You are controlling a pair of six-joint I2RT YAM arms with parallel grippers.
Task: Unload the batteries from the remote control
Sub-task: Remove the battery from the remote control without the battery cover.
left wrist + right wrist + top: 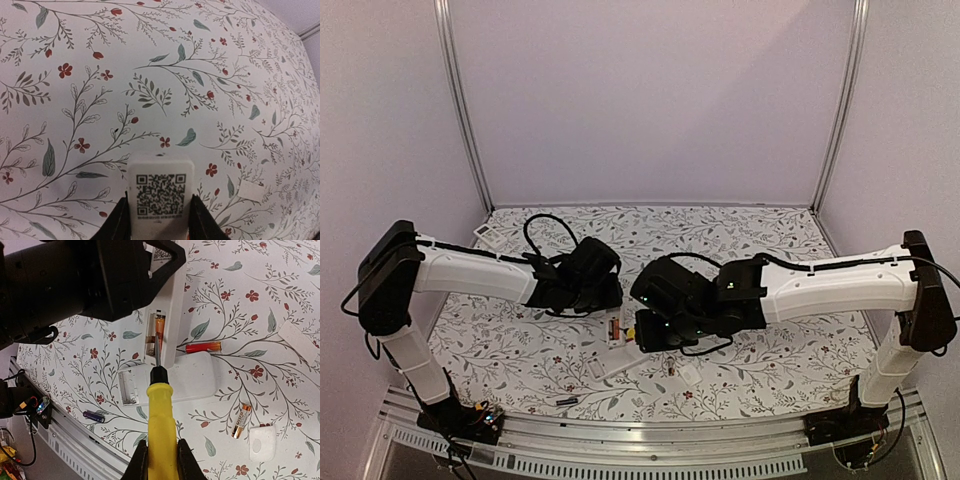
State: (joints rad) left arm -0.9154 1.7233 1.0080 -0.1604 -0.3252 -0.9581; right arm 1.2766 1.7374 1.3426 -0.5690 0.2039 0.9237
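My left gripper [159,210] is shut on the end of a white remote [160,190] that bears a QR label. In the right wrist view this remote [170,305] has its battery bay open, with an orange battery [159,326] inside. My right gripper [161,452] is shut on a yellow-handled screwdriver [161,410], whose tip reaches into that bay at the battery. Loose batteries lie on the table: a red one [203,347], an orange-black one [241,421] and a dark blue one [93,416]. In the top view both grippers, left [605,298] and right [648,333], meet at mid-table.
A second white remote [190,380] with an empty bay lies under the screwdriver. Small white cover plates [262,442] [299,340] lie to the right. Another small white remote [486,233] sits at the far left. The table's metal front rail [650,440] runs close by.
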